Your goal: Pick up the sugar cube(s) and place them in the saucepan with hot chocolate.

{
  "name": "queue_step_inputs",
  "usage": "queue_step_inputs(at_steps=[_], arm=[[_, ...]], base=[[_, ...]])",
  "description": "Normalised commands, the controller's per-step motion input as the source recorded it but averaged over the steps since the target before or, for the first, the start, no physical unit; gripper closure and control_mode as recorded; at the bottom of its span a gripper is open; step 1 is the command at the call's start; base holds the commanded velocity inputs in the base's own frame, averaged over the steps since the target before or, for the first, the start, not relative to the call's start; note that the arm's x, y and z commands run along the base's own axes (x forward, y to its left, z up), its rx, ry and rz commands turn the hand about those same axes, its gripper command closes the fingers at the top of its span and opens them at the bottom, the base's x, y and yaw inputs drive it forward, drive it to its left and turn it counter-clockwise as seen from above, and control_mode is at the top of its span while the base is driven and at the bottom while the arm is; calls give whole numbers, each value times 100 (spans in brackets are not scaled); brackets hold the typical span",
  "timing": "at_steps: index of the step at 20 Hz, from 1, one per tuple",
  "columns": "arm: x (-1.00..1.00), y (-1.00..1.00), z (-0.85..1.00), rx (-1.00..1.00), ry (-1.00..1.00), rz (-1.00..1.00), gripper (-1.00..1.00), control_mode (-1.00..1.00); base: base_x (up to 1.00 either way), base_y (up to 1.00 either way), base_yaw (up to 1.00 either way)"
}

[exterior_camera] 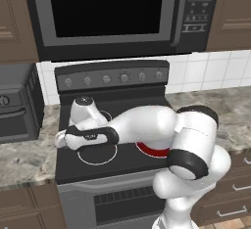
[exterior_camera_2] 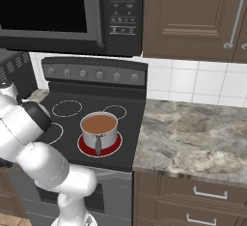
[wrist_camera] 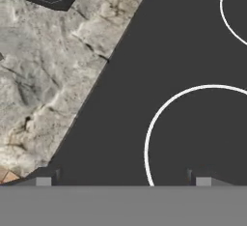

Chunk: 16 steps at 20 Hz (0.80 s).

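Observation:
The saucepan with hot chocolate point(exterior_camera_2: 99, 128) is a small silver pan of brown liquid. It stands on the glowing red front right burner with its dark handle toward the stove's front. My gripper point(wrist_camera: 123, 181) is open, its two fingertips wide apart with nothing between them. It hangs over the black stovetop beside the front left burner ring point(wrist_camera: 193, 123), close to the stove's left edge. In the left base view my hand point(exterior_camera: 61, 141) reaches to that same corner, and the arm hides the pan. A tiny speck point(exterior_camera: 18, 160) lies on the left counter, too small to call a sugar cube.
A dark toaster oven point(exterior_camera: 17, 105) stands on the marble counter point(wrist_camera: 43, 75) left of the stove. A microwave point(exterior_camera: 117, 12) hangs above the stove's knob panel point(exterior_camera: 112, 78). More marble counter point(exterior_camera_2: 193, 133) runs to the right of the stove.

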Motion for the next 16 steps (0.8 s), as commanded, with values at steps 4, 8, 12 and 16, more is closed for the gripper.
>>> queue_step_inputs(at_steps=[4, 8, 12, 16], arm=[[19, 70, -21, 0, 0, 4, -100, -100], [24, 74, -1, 0, 0, 0, -100, -100], [14, 55, 1, 0, 0, 2, -100, -100], [1, 40, 1, 0, 1, 7, -100, -100]], base=[[0, 0, 0], [0, 0, 0], [0, 0, 0], [0, 0, 0]])
